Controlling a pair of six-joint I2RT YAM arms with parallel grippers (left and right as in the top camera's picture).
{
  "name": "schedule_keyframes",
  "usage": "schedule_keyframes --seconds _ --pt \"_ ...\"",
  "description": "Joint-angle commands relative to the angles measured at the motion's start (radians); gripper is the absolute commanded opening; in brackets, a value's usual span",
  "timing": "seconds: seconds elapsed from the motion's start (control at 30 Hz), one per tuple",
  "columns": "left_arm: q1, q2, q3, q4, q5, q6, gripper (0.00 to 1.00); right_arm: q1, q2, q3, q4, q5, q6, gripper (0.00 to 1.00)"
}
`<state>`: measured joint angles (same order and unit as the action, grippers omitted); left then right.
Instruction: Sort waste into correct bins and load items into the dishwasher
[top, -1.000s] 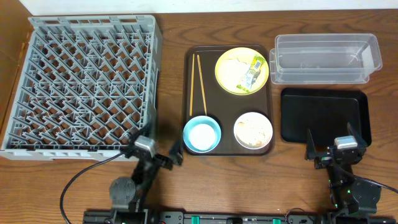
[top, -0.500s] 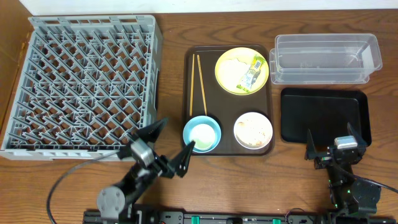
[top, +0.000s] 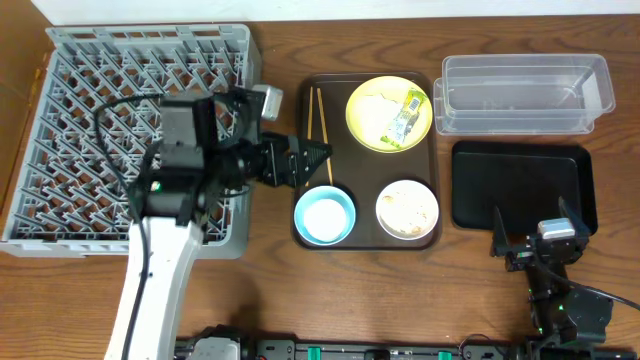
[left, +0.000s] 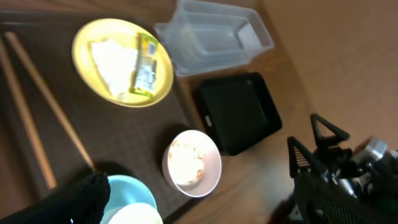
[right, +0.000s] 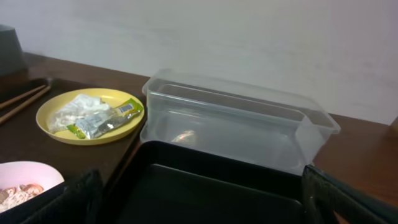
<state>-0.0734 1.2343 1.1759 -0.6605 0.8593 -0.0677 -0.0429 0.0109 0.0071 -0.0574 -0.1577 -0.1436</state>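
Okay, dish rack (top: 100, 90) sits far left, no dishes showing, and the left arm reaches across its right edge. The brown serving tray (top: 365, 170) just beside it holds all the tableware. The clear tub (top: 520, 95) and black tray (top: 520, 185) are well to the right, nothing showing in either. The yellow plate (top: 365, 130) is at the serving tray's back right, with white paper (top: 375, 100) and green wrapper (top: 408, 113) lying on it. The blue bowl (top: 303, 222) is front left with a pale round thing inside, maybe the cup, can't tell. The white bowl (top: 380, 210) is front right with food scraps (top: 407, 210) in it. The chopsticks (top: 322, 120) lie side by side along the serving tray's left side.

Left gripper (top: 318, 163) has jaws spread wide and nothing in them. It hangs over the serving tray's left edge, near the chopsticks and just behind the blue bowl. Right gripper (top: 533, 228) is also spread wide and empty, parked at the black tray's front edge.

Likely step: the left gripper goes past the chopsticks to the yellow plate. To do it well:
- Carry the jaws over the sticks, not into them.
- Drop only at the plate so neither stick gets caught.
- Close only once the fingertips are down at the plate.
- Lift level so nothing slips out.

Risk: the thin sticks get knocked, or a finger clips the blue bowl's rim.
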Motion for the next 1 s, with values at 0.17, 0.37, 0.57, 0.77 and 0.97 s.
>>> schedule_keyframes --seconds 0.17,0.37,0.57,0.77,0.97 --pt "-0.207 0.198 0.178 -0.311 -0.495 0.019 0.96 -0.003 -0.005 -0.001 -0.003 -0.004 -0.003 0.99" --pt "-0.270 0.249 0.270 -0.234 -0.644 0.019 0.96 -0.003 -0.005 -0.001 -0.003 -0.004 -0.003 0.99" --pt "-0.270 0.249 0.264 -0.092 -0.647 0.022 0.96 -0.003 -0.005 -0.001 -0.003 -0.005 -0.003 0.99" --pt "-0.270 0.331 0.240 0.043 -0.651 0.022 0.88 -0.003 -0.005 -0.001 -0.003 -0.005 -0.003 0.99" --pt "-0.264 0.390 0.241 0.062 -0.717 0.018 0.82 -0.003 -0.005 -0.001 -0.003 -0.004 -0.003 0.99"
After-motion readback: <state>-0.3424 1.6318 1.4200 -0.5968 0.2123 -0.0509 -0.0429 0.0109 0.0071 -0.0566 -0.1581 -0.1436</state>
